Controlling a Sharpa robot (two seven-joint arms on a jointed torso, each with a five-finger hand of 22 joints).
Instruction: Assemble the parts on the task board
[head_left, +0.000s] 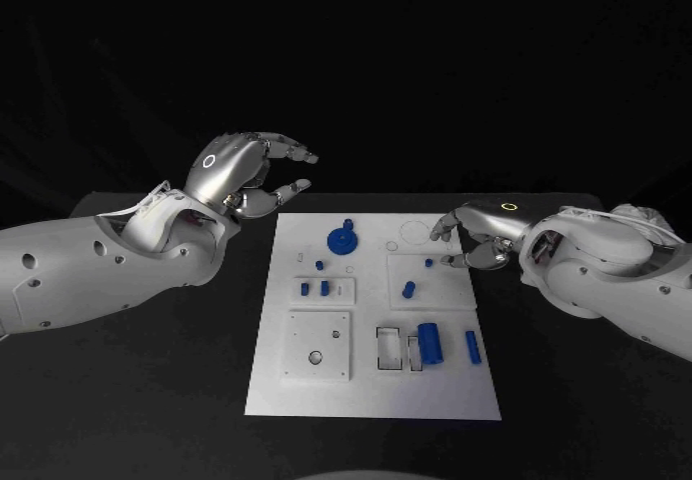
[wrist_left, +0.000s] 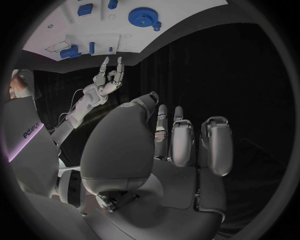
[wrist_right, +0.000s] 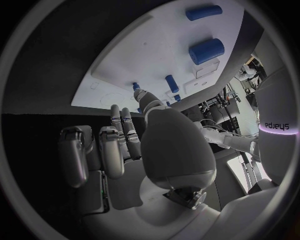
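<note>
the board (head_left: 372, 395) lies flat in the middle of the black tabletop (head_left: 144, 400). on it sit blue parts: a gear (head_left: 345, 240) near the far edge, a small pair (head_left: 315, 289) left of centre, a peg (head_left: 408, 291) on a raised square plate right of centre, a cylinder (head_left: 430, 343) beside a rectangular slot near the front, and a bar (head_left: 473, 346) just right of it.

the left hand (head_left: 248, 172) hovers above the tabletop beyond the board's far left corner, apart from it, fingers loosely curled and apart, holding nothing. the right hand (head_left: 476, 233) is at the board's far right edge, low over it, fingers bent with the tips apart near the raised plate; nothing is in its grasp. in the right wrist view the right hand's fingers (wrist_right: 119, 145) reach toward the board's edge, with the cylinder (wrist_right: 207, 50) and bar (wrist_right: 204, 12) beyond.
</note>
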